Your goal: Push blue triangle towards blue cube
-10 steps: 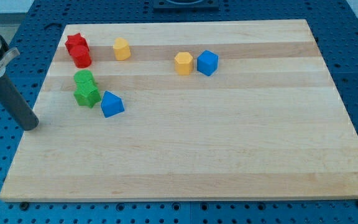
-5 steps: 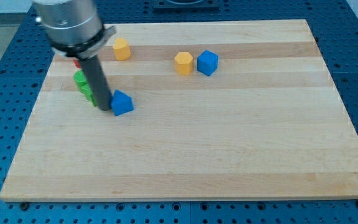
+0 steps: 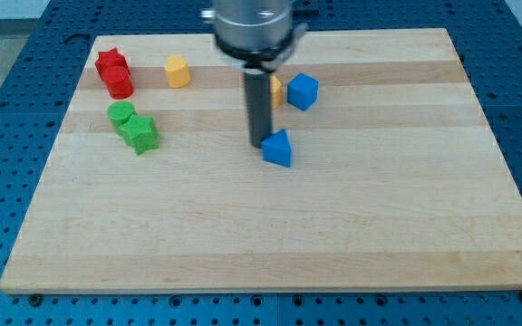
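The blue triangle (image 3: 278,148) lies near the middle of the wooden board (image 3: 270,226). The blue cube (image 3: 303,91) sits above it and a little to the right, next to a yellow block (image 3: 275,90) that the rod partly hides. My tip (image 3: 259,144) rests on the board at the triangle's upper left edge, touching or almost touching it. The rod rises straight up toward the view's top.
At the view's upper left sit a red star (image 3: 110,63) with a red cylinder (image 3: 119,83) below it, and another yellow block (image 3: 178,71). A green cylinder (image 3: 120,114) and a green star (image 3: 140,134) lie at the left.
My tip swept from the board's left edge to the middle, pushing the blue triangle to the right. The green star shifted slightly right.
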You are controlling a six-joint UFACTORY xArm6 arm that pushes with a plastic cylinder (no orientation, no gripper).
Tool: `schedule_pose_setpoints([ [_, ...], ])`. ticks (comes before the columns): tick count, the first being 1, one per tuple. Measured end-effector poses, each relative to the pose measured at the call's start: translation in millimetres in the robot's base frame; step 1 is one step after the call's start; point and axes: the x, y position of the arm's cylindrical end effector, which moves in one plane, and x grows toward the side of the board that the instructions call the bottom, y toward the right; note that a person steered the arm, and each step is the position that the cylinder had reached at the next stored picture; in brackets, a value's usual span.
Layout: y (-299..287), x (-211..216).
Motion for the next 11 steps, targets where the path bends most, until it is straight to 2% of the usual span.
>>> schedule_pose_setpoints([
  [1,43.7,0.0],
  [2,6.9,0.3],
  [3,-23.4,18.0],
  [4,-14.0,43.2],
  [5,22.2,46.0],
  [7,70.1,-13.1],
  [8,74.3,-12.8],
  [9,80.5,10.3],
  [10,104.3,11.9],
  [11,107.5,-9.7],
])
